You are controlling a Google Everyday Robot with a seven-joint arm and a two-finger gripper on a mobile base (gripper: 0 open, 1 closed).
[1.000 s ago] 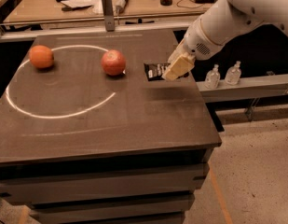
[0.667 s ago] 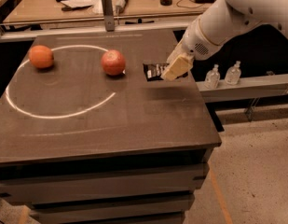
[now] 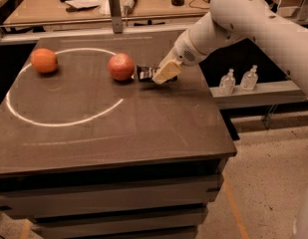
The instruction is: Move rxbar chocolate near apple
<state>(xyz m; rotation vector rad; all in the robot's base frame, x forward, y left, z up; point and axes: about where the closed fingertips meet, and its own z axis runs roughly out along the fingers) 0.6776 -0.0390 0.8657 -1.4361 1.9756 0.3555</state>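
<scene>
The rxbar chocolate point(image 3: 145, 72), a flat black wrapper with white lettering, sits just right of the apple point(image 3: 121, 66), almost touching it. The apple is reddish with a paler top and rests on the dark table point(image 3: 143, 128), on the white circle's right edge. My gripper point(image 3: 165, 73), with beige fingers point(image 3: 167, 70), is shut on the bar's middle, low over the table. The white arm reaches in from the upper right. The bar's right end shows past the fingers.
An orange round fruit point(image 3: 44, 60) lies at the circle's far left. Two small clear bottles point(image 3: 238, 79) stand on a lower shelf to the right. A cluttered workbench point(image 3: 93, 4) stands behind the table, with a metal post point(image 3: 113, 4).
My gripper has moved left with the bar in it, bringing the bar from well right of the apple to just beside it. The apple and the orange fruit have not moved.
</scene>
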